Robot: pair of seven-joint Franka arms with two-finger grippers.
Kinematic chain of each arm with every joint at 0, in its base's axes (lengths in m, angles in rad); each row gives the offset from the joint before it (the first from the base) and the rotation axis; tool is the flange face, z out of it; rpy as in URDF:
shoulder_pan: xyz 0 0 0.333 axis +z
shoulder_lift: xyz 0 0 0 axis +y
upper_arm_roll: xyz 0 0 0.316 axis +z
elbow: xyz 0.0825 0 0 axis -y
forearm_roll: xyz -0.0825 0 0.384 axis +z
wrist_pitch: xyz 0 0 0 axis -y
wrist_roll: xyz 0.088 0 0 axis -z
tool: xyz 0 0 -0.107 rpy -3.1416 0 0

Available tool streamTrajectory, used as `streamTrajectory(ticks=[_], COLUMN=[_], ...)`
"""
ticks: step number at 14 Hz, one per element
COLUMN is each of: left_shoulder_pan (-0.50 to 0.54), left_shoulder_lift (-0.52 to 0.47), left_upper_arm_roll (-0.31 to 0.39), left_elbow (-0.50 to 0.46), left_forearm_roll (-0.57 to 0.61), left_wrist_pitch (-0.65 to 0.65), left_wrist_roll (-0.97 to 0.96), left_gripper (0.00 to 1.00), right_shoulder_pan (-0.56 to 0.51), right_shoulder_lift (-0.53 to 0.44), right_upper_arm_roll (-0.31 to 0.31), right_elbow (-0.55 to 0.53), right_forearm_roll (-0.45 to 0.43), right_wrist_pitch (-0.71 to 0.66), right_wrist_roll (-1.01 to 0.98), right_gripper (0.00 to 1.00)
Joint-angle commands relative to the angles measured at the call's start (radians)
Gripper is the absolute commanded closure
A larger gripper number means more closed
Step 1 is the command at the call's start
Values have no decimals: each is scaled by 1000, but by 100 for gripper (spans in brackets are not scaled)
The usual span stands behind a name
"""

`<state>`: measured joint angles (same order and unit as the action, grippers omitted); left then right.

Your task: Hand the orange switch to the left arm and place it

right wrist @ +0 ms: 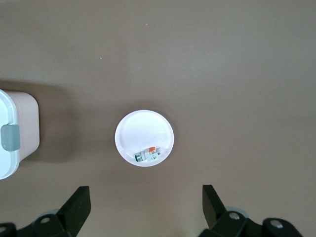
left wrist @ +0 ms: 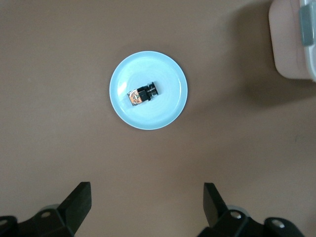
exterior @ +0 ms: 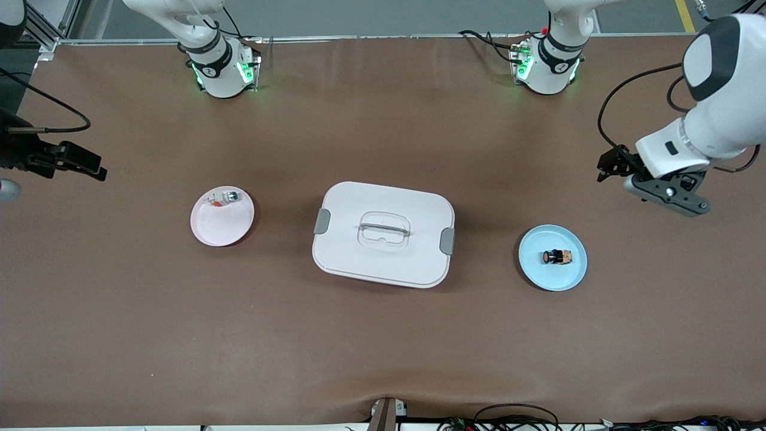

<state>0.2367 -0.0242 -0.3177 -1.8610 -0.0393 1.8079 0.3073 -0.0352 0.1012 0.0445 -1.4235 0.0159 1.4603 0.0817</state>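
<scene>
The orange switch lies lengthwise across the blue plate, cap toward the box; both hands, left hand and right hand, hover spread.

High front overview; both wrist cameras straight down, box edge shared.

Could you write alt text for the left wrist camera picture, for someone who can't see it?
A small orange switch, black with orange bands, lies on its side in the middle of a light blue plate on a brown table. The left gripper hangs above with its fingers wide open, and a corner of the white box shows at the picture's edge.
</scene>
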Motion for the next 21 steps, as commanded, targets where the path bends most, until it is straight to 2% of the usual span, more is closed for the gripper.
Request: streamTrajectory(ticks=[1, 4, 5, 12, 13, 14, 21], left_shoulder_pan=[22, 29, 27, 30, 29, 26, 15], left_shoulder_lift=[-8, -16, -34, -34, -34, -36, -63], left_upper_arm_roll=[5, -4, -7, -3, -3, -10, -1], left_elbow=[75, 146, 148, 238, 247, 249, 246], left_forearm_roll=[-14, -2, -2, 15, 47, 85, 91], left_wrist_pitch=[-96, -220, -222, -242, -242, -243, -262], left_wrist_roll=[-117, -293, -345, -347, -347, -349, -410], left_gripper=[0, 0, 0, 0, 0, 0, 0], right_shoulder_pan=[-20, -26, -25, -23, -22, -20, -15], right_shoulder_lift=[-41, -44, -49, -54, -54, -57, -61], right_upper_arm_roll=[17, 17, 17, 17, 17, 17, 15], right_elbow=[-48, -48, -48, -54, -54, -55, -64], right_forearm_roll=[10, 12, 12, 13, 13, 13, 12], right_wrist_pitch=[18, -23, -37, -20, -20, -18, -17], right_wrist_roll=[15, 16, 29, 75, 73, 70, 52], right_gripper=[0, 0, 0, 0, 0, 0, 0])
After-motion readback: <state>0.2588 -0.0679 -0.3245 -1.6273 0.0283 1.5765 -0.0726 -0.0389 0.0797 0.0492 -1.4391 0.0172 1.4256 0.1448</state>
